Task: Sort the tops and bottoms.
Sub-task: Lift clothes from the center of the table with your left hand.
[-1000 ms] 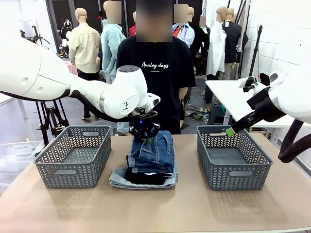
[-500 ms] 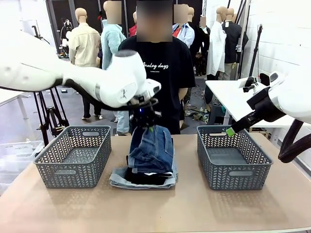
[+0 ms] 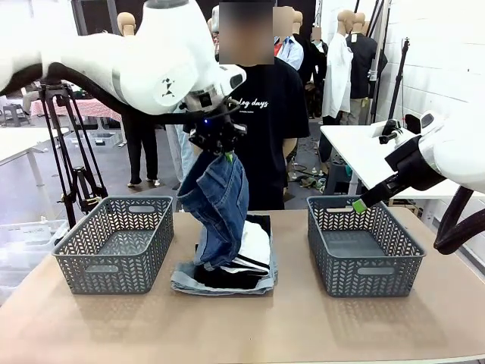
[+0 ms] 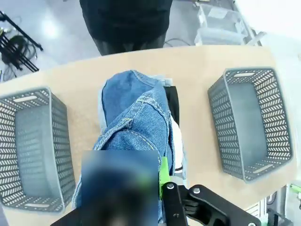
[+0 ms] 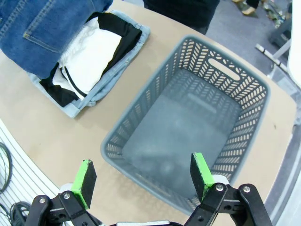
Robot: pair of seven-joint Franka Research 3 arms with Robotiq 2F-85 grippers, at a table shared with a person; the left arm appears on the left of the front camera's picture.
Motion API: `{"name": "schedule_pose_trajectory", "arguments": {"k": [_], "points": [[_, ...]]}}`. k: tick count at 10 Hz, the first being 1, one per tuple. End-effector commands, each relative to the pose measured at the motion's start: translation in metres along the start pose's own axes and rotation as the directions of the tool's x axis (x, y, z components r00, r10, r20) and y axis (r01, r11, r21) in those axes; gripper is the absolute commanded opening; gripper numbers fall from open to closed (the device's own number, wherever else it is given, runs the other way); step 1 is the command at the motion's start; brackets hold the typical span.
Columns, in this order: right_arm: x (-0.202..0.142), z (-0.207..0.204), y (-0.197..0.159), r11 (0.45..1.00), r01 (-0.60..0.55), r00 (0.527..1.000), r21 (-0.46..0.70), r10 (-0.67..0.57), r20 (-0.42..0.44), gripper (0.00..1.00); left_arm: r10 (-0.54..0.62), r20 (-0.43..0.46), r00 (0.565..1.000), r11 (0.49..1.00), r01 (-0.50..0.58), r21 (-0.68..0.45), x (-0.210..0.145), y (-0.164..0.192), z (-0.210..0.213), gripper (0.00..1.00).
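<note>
Now the left gripper [image 3: 222, 149] was pinching the dark blue jeans [image 3: 218, 205] and held them high over the middle of the tabletop [image 3: 303, 326]. Their lower end touched the pile underneath, where the white striped top [image 3: 255, 244] and the black top [image 3: 227, 277] lay on the pale denim shorts [image 3: 220, 288]. The right gripper [image 5: 143, 178] was spread wide above the right basket [image 5: 188, 122].

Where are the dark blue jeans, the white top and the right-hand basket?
dark blue jeans [image 3: 220, 201]: front view, middle of the hanging denim.
white top [image 5: 91, 59]: right wrist view, folded upper face.
right-hand basket [image 3: 341, 277]: front view, near wall.
</note>
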State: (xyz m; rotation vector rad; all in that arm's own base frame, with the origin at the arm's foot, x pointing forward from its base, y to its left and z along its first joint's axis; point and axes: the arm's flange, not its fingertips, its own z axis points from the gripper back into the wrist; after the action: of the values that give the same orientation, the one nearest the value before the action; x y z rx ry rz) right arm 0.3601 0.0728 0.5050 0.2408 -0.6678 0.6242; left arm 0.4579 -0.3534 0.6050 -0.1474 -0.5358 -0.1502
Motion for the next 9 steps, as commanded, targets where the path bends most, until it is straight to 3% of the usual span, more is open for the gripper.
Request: {"name": "schedule_pose_trajectory", "arguments": {"k": [1,5,9], "points": [[0.0,-0.003,-0.002,1.0,0.0,1.0,0.013,-0.001,0.014,1.0,-0.03,0.092,0.995,0.999,0.031,-0.014,-0.006,0.004,0.014,0.0],[0.0,-0.003,-0.002,1.0,0.0,1.0,0.013,-0.001,0.014,1.0,-0.072,0.213,0.974,0.997,0.074,-0.002,-0.009,0.0,0.071,0.0],[0.0,-0.003,-0.002,1.0,0.0,1.0,0.013,-0.001,0.014,1.0,-0.093,0.16,0.983,0.995,0.098,-0.023,-0.011,0.003,0.076,0.0]]}}
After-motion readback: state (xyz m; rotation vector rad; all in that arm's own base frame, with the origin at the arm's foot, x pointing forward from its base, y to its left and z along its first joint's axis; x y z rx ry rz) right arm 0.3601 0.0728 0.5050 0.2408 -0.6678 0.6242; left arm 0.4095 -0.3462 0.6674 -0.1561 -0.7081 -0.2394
